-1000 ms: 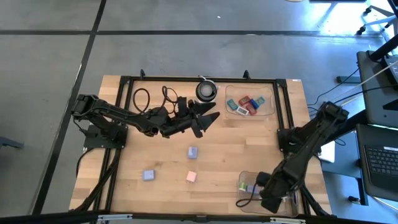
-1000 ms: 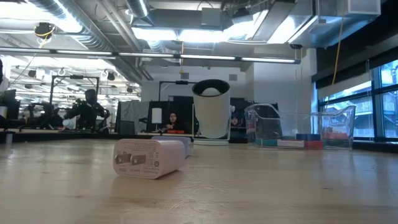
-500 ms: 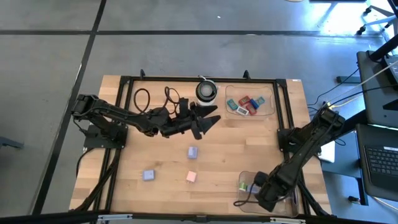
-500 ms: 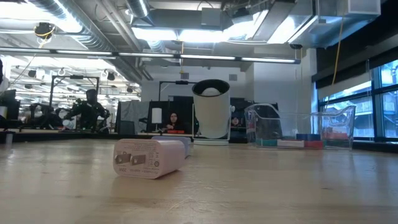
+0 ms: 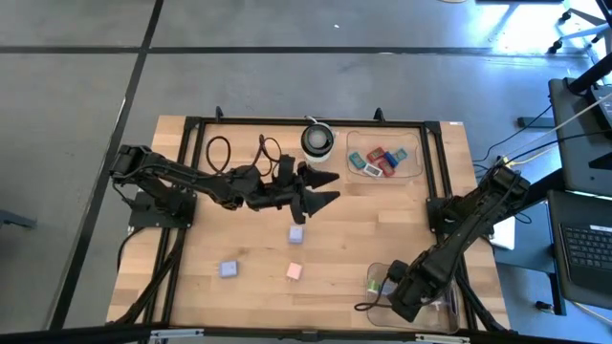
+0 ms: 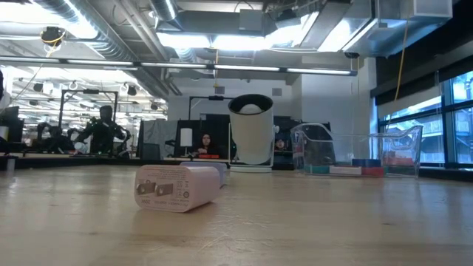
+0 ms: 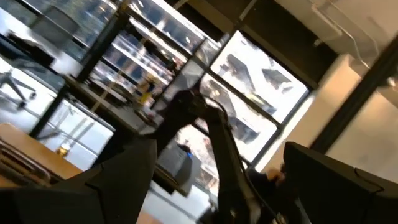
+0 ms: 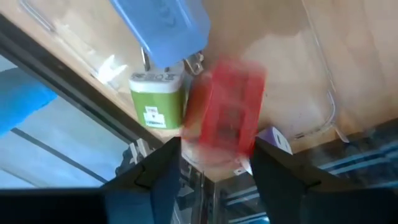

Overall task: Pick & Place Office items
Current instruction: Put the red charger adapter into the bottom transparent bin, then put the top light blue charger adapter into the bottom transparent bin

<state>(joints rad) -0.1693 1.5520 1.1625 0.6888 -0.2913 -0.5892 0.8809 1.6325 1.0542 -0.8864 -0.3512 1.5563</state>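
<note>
The office items are small blocky pieces. A lilac one (image 5: 297,233), a blue-lilac one (image 5: 229,269) and a pink one (image 5: 295,272) lie flat on the wooden table; one pale piece (image 6: 177,187) shows close up in the low view. My right gripper (image 5: 396,294) points steeply down into the near clear tray (image 5: 432,277), fingers apart. A blurred red piece (image 8: 227,112) shows between its fingertips, beside a blue piece (image 8: 165,25), a green piece (image 8: 158,93) and a lilac piece (image 8: 273,140). My left gripper (image 5: 330,187) hangs open above the table's middle, holding nothing. My right gripper is letting go of the red piece (image 8: 231,134), pointing steeply down, one finger on either side of it. The piece shows blurred just past the fingertips (image 8: 163,163), over the tray floor. I cannot tell whether the fingers touch it.
A second clear tray (image 5: 406,151) with several coloured pieces stands at the far right. A round white-and-black object (image 5: 317,139) stands left of it, and black cables (image 5: 218,151) loop at the far left. A black frame runs along the table's edges.
My right gripper has sunk a little into the near tray and shifted slightly toward the table's left. My left gripper has swung its fingers about in place above the table's middle. The pieces on the table have stayed put.
</note>
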